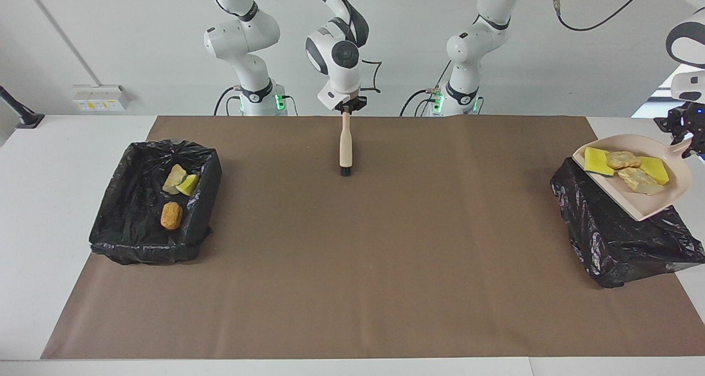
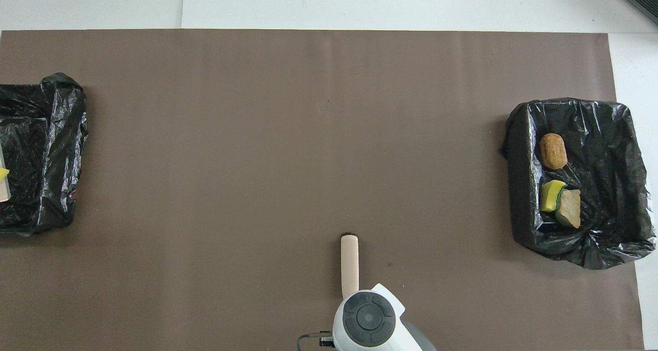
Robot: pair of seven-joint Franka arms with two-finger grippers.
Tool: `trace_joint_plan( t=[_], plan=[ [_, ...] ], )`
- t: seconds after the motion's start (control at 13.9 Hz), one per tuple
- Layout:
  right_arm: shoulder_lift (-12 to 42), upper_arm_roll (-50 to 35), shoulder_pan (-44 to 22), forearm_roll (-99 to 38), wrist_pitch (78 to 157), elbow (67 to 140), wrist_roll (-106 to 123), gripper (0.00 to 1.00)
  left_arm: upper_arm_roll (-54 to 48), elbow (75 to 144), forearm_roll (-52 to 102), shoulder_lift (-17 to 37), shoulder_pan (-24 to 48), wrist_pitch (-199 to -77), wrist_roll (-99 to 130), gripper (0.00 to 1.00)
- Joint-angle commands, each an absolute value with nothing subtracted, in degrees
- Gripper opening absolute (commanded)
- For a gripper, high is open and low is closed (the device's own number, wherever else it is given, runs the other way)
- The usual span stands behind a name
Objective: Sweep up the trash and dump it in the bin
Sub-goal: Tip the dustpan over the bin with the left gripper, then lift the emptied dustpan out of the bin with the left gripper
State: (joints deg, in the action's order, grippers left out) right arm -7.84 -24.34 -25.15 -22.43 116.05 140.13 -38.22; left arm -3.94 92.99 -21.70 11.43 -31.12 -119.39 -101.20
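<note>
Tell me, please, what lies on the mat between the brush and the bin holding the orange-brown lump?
Nothing: in the overhead view the brown mat is bare between the brush and that bin; the facing view agrees.

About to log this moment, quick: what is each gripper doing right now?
Left gripper: shut on the dustpan handle, over the bin.
Right gripper: shut on the brush, waiting.
</note>
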Motion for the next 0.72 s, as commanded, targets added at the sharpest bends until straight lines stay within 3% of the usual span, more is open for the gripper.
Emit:
trace_joint_plan(
  t=[0.0, 0.36, 0.65],
  plan=[
    [-7.0, -24.3, -24.4, -22.8, 117.0, 140.2, -36.3, 1.00, -4.6, 91.1, -29.4, 14.1, -31.6, -122.1, -101.3, 0.00],
    [-7.7, -23.8, -22.6, -22.3, 113.7, 135.8, -36.1, 1.00, -4.6, 93.2, -43.6, 14.3, -29.6, -120.7, -100.5, 0.00],
    [-15.5, -23.4, -18.9, -16.7, 105.2, 134.3, -35.9, 1.00, -4.7, 92.6, -49.5, 13.4, -27.4, -116.3, -100.4, 0.00]
  ],
)
